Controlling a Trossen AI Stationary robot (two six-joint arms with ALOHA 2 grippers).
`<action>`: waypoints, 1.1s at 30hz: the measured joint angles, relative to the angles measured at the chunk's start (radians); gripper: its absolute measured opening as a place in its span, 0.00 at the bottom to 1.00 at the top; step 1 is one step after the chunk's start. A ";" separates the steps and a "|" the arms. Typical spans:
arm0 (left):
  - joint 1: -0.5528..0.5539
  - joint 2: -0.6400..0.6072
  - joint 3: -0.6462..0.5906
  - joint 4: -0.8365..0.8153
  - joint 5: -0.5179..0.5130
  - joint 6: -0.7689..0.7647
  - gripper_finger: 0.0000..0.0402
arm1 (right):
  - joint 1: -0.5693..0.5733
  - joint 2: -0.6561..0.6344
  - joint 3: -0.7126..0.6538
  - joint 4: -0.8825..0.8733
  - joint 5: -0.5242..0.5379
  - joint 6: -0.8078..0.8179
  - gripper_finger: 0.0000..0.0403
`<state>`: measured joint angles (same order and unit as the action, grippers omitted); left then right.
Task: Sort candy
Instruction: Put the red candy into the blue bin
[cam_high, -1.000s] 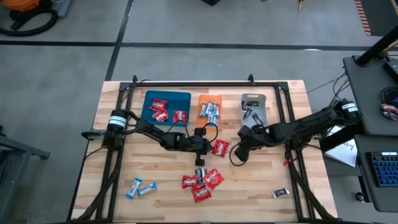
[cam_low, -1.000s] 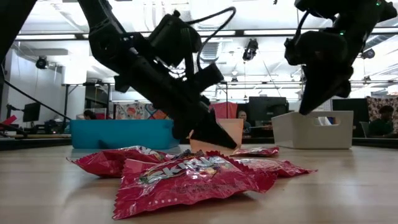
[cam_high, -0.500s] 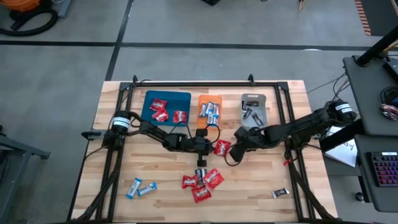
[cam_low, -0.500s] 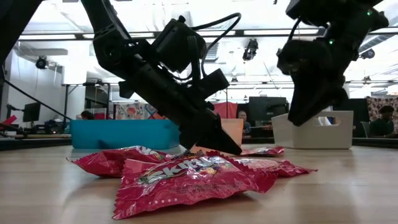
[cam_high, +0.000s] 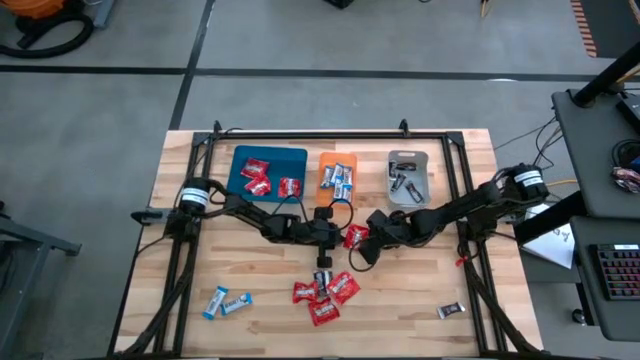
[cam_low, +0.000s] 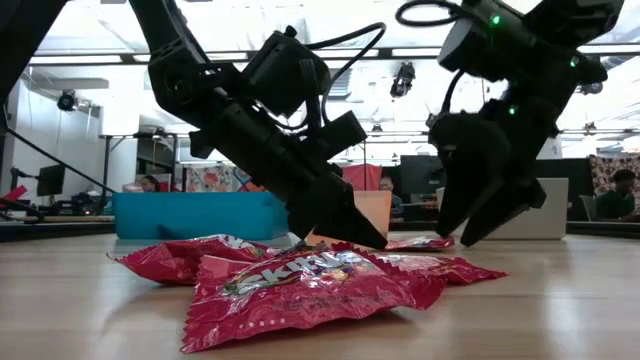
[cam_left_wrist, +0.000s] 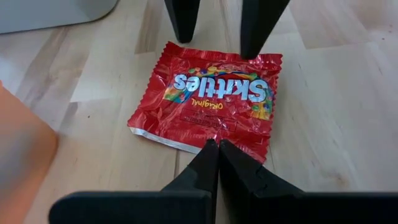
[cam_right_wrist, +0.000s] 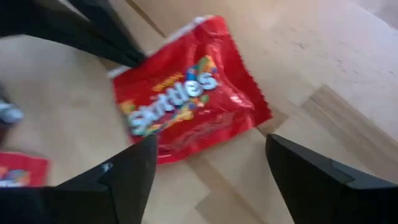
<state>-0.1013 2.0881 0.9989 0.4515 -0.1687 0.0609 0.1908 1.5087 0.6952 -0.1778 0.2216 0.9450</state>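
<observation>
Wooden table (cam_high: 200, 280) is carrying your scattered candy. Your left gripper (cam_high: 340, 237), fingers pressed shut, is touching a red Skittles packet (cam_high: 354, 237) at mid-table; your right gripper (cam_high: 362, 252), jaws spread wide, is hovering at the packet's opposite side.

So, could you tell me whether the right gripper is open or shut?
Open: the right gripper has its fingers spread wide beside the red Skittles packet.
</observation>
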 joint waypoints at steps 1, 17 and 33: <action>0.000 0.000 0.000 0.000 0.000 0.000 0.00 | -0.002 0.013 0.000 0.007 0.009 -0.002 0.73; 0.000 0.002 -0.002 0.006 0.002 0.000 0.00 | -0.009 0.061 0.003 0.222 0.066 -0.133 0.57; 0.000 0.002 -0.006 -0.008 0.003 -0.007 0.00 | -0.019 0.052 0.003 0.236 0.118 -0.618 0.46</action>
<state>-0.1013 2.0903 0.9932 0.4438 -0.1658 0.0542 0.1721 1.5604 0.6983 0.0578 0.3392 0.3271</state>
